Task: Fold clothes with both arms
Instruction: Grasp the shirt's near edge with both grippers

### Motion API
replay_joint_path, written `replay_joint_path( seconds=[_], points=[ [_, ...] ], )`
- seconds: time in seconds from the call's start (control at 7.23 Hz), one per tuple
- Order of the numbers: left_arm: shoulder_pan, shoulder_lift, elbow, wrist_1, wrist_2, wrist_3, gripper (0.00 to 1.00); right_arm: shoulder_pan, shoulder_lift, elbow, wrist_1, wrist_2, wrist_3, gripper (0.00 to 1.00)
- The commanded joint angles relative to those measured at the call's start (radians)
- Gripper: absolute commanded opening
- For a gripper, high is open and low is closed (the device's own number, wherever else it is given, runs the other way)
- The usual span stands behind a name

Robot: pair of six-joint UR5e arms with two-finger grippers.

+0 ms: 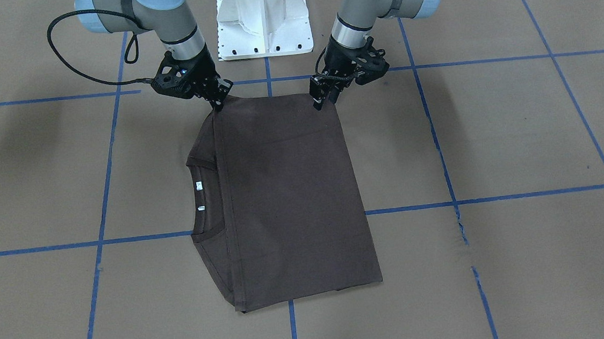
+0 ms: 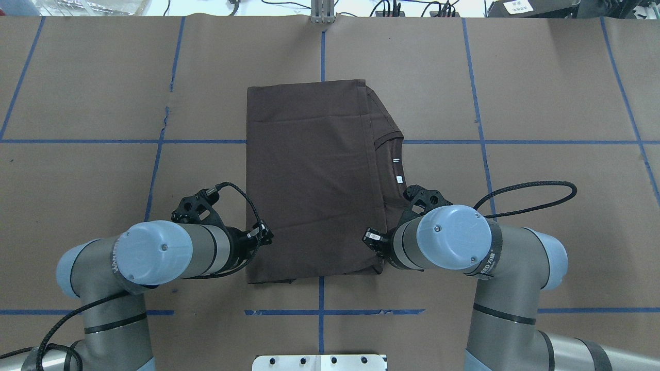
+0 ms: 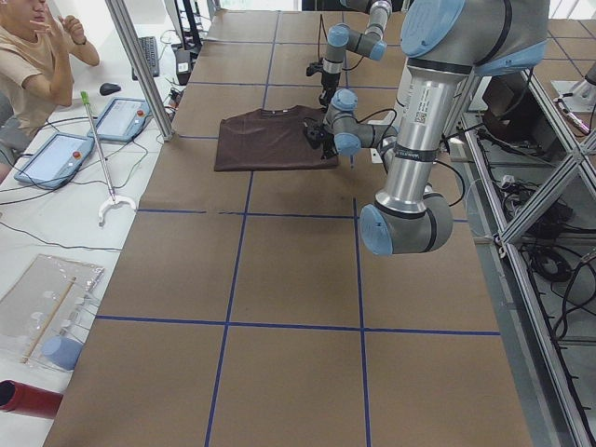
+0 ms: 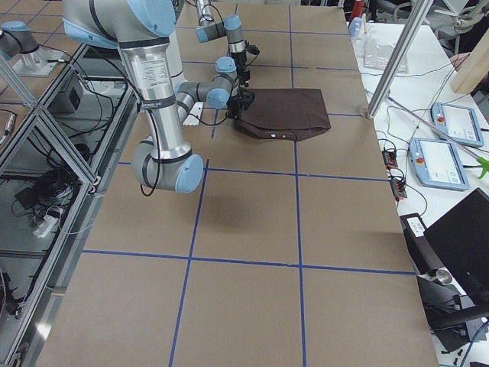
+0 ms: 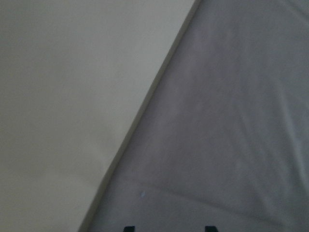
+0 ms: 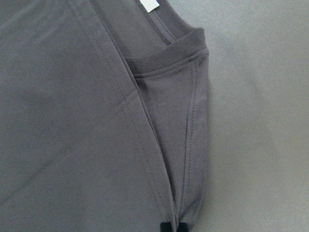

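Right end effector (image 1: 218,106) pinches T-shirt (image 1: 287,192) corner (neck tags (image 1: 199,186) illegible).

Robotics lab. Table (image 3: 289,270) papered brown with a blue tape grid (image 1: 525,194), tubular left arm (image 2: 154,252) and right arm (image 2: 454,237) by a white pedestal base (image 1: 263,21), aluminium frame posts (image 3: 140,70), teach pendants (image 3: 121,119) on the side bench (image 3: 47,223) (two of them), loose cables (image 4: 46,187) under the frame, person (image 3: 28,56) seated alongside.

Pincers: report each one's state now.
Left pincer: open, over the dark brown short-sleeved T-shirt.
Right pincer: closed on that T-shirt's corner.
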Motion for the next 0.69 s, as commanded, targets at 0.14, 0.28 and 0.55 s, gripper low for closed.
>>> replay_joint_path(
  seconds=[0.14, 0.28, 0.55],
  points=[
    [0.050, 0.022, -0.001, 0.043, 0.011, -0.016, 0.58, 0.000, -0.001, 0.001, 0.000, 0.001, 0.000, 0.00],
    [0.053, 0.022, -0.001, 0.051, 0.009, -0.016, 0.57, 0.000, -0.002, 0.001, 0.000, 0.001, 0.000, 0.00],
    [0.066, 0.022, -0.003, 0.054, 0.011, -0.041, 0.36, 0.000, -0.002, 0.001, 0.000, 0.001, 0.000, 0.00]
  ],
)
